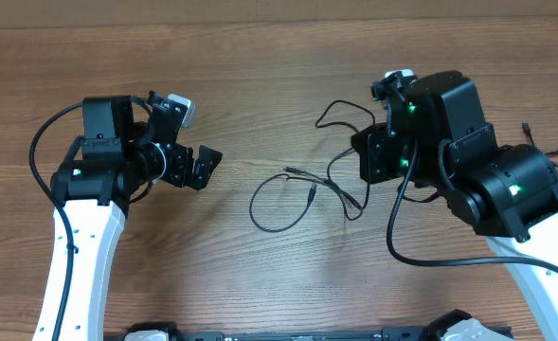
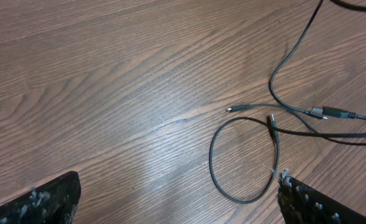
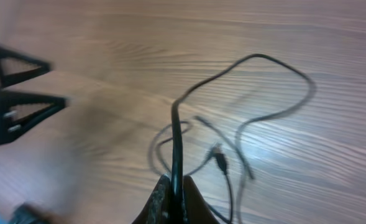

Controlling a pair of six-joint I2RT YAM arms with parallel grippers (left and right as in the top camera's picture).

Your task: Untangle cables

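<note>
- Gripping one strand of the cables (image 3: 178, 124), the right jaws were clenched on it at 6 o'clock of the right wrist view.
- That strand rose straight up from the jaw tips, arced over toward 1 o'clock, then dropped back onto the counter (image 3: 108, 37) at about 4 o'clock.
- Left jaws were released and wide apart, holding nothing. The fingers (image 2: 40, 202) sat at 7 and 5 o'clock of the left wrist view, with wood and part of a cable loop between them.
- Overhead: left arm (image 1: 99, 161) was at 9 o'clock and right arm (image 1: 468, 142) at 3 o'clock, with the jaws of both pointing toward the middle.
- The cables lay on the counter between the arms, slightly toward 3 o'clock of centre and nearer the right arm.
- One loop (image 1: 279, 204) lay flat at the 9 o'clock end of the bundle, well apart from the left jaws in the overhead view.
- In the left wrist view the loop's 3 o'clock edge passed just beside the 5 o'clock finger. I couldn't tell whether they touched.
- Two loose plug ends (image 2: 229, 109) lay at the 12 o'clock side of the loop, one outside it and one just inside.
- A mated-looking pair of plugs (image 2: 324, 113) sat at 3 o'clock of the loop, with strands crossing there.
- A second, smaller bend of cable ran toward 12 o'clock of the bundle and on to the right jaws.
- The right wrist view was motion-blurred. The left arm's fingers appeared there as dark shapes at 9 o'clock.
</note>
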